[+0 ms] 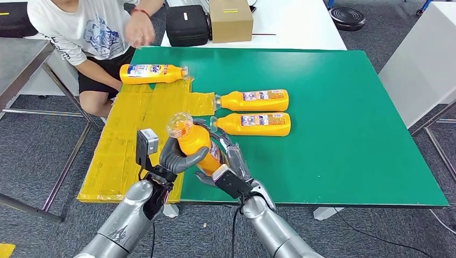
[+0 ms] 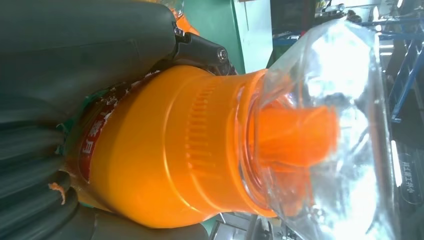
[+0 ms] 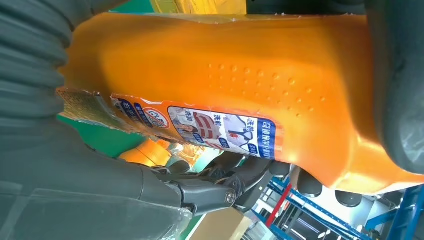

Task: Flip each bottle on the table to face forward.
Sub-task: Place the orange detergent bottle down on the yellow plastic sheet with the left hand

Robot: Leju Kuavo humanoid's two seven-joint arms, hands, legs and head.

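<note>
Both hands hold one orange bottle (image 1: 194, 141) with a clear cap, lifted above the near edge of the green table (image 1: 344, 123). My left hand (image 1: 175, 157) wraps its upper body just below the cap; the bottle (image 2: 170, 150) shows close up in the left wrist view. My right hand (image 1: 228, 166) grips its lower part, where the label (image 3: 200, 127) shows on the bottle (image 3: 240, 65). Two more orange bottles (image 1: 253, 100) (image 1: 254, 123) lie side by side at the table's middle. A third bottle (image 1: 153, 73) lies at the far left on the yellow sheet (image 1: 134, 134).
A person (image 1: 102, 32) sits at the table's far left corner, one hand raised above the third bottle. A black case (image 1: 186, 24) and a cardboard box (image 1: 230, 19) stand behind the table. The right half of the table carries nothing.
</note>
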